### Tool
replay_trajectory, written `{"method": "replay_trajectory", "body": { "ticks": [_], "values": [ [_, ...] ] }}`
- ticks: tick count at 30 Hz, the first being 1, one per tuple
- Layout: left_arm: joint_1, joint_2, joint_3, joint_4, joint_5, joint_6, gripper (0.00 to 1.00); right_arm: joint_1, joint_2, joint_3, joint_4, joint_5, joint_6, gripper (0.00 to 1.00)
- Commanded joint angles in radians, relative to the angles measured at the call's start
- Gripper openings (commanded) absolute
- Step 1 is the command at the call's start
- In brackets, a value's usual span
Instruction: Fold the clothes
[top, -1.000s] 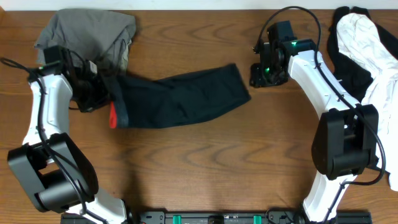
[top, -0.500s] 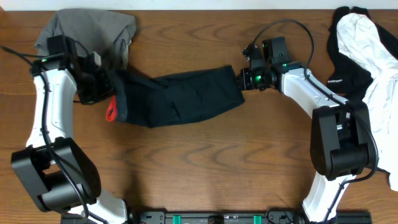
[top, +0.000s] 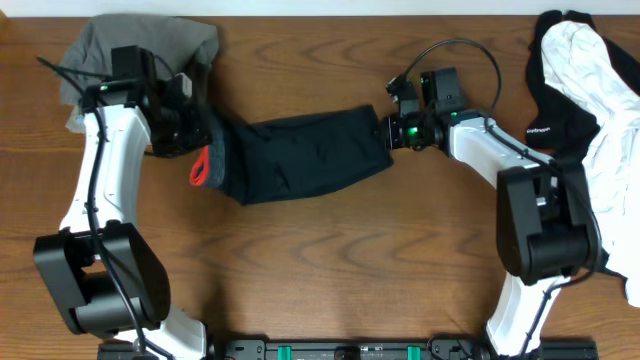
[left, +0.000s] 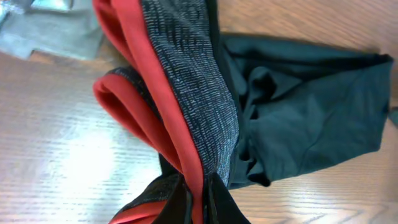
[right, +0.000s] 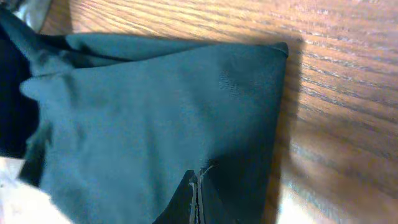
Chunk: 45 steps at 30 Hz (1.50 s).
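black leggings (top: 300, 155), red-edged grey waistband (left: 186, 81)

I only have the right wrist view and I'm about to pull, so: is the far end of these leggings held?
Observer: Yes, the left gripper is shut on the grey, red-edged waistband.
Operator: Is the cloth stretched out between us?
Observer: Overhead, the leggings span from that gripper to the right gripper, bunched near the waistband.
Operator: Anything beside my arm?
Observer: A pile of black-and-white tops lies at the table's right edge, apart from the leggings.
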Motion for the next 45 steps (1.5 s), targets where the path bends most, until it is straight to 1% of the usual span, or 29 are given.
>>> {"method": "replay_trajectory", "body": {
  "ticks": [1,5,8,15,18,23,28,33,35,40,42,43,44,45],
  "values": [
    [-0.023,-0.024,0.078,0.003,-0.004,-0.031,0.06,0.006,0.084,-0.01,0.014,-0.012,0.019,0.01],
    [-0.071,-0.024,0.134,0.005,-0.004,-0.054,0.06,0.006,0.139,-0.01,0.018,-0.012,0.033,0.01],
    [-0.133,-0.024,0.158,0.026,-0.004,-0.074,0.06,0.006,0.157,-0.01,0.008,-0.012,0.038,0.01],
    [-0.3,-0.021,0.159,0.138,-0.023,-0.132,0.06,0.008,0.157,-0.01,-0.003,-0.011,0.037,0.01],
    [-0.36,-0.018,0.159,0.155,-0.074,-0.15,0.06,0.008,0.157,-0.01,-0.009,-0.011,0.037,0.01],
    [-0.447,0.013,0.159,0.184,-0.077,-0.153,0.06,0.008,0.157,-0.01,-0.013,-0.011,0.038,0.01],
    [-0.503,0.076,0.159,0.236,-0.08,-0.17,0.06,0.009,0.157,-0.01,-0.017,-0.011,0.045,0.01],
    [-0.526,0.136,0.159,0.272,-0.08,-0.199,0.06,0.008,0.157,-0.01,-0.02,-0.011,0.045,0.01],
    [-0.532,0.152,0.159,0.279,-0.079,-0.215,0.08,0.008,0.157,-0.01,-0.02,-0.011,0.045,0.01],
    [-0.556,0.168,0.159,0.291,-0.076,-0.227,0.11,0.007,0.157,-0.01,-0.02,0.0,0.058,0.01],
    [-0.569,0.168,0.159,0.298,-0.076,-0.227,0.17,0.006,0.157,-0.01,-0.019,0.003,0.061,0.01],
    [-0.575,0.168,0.159,0.302,-0.076,-0.227,0.33,0.005,0.157,-0.01,-0.019,0.004,0.064,0.01],
    [-0.581,0.168,0.159,0.307,-0.076,-0.228,0.54,0.005,0.157,-0.01,-0.019,0.003,0.064,0.01],
    [-0.587,0.168,0.159,0.31,-0.076,-0.231,0.85,0.005,0.157,-0.01,-0.019,0.003,0.064,0.01]
  ]
}}
